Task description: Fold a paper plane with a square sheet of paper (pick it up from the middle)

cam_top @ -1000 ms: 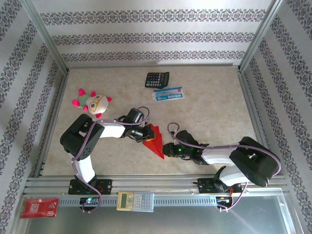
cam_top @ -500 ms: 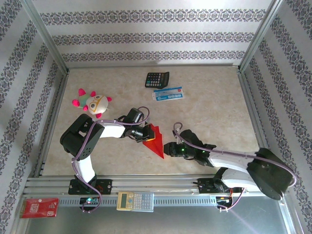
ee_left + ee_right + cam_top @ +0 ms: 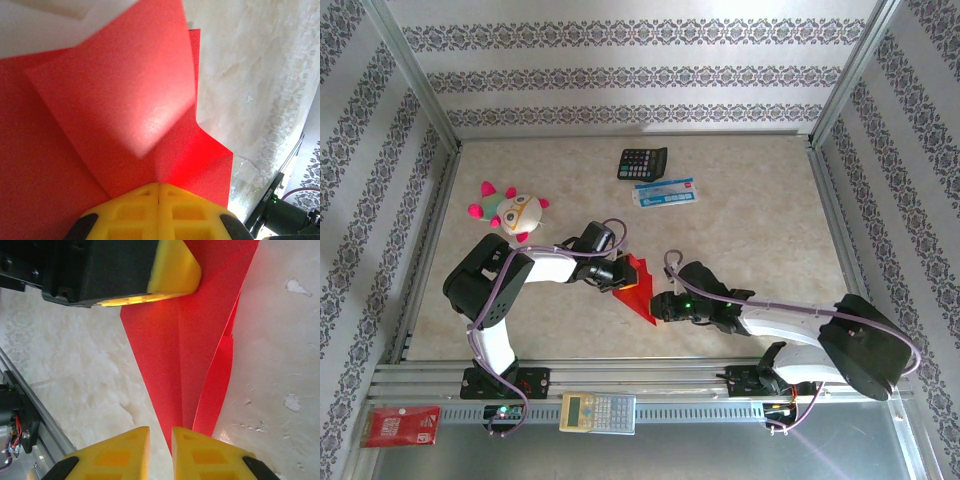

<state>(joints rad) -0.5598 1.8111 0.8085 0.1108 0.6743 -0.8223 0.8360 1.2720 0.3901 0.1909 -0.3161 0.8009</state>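
Note:
The red paper lies on the table, folded into a narrow pointed shape whose tip points toward the near right. My left gripper is shut, with its yellow tips set against the paper where a crease runs up to them; a flap stands raised beyond. My right gripper sits at the pointed end. Its jaws stand a narrow gap apart with bare table in the gap. The tip of the paper slips under the right-hand finger. The left gripper's finger rests on the paper's far end.
A black calculator and a blue-and-white packet lie at the back. A soft toy sits at the left. On the front rail rest a light calculator and a small red packet. Patterned walls enclose the table.
The right gripper drew back a little from the paper's tip, then came in to it again, its jaws widening briefly and narrowing. The left gripper and the paper stayed put.

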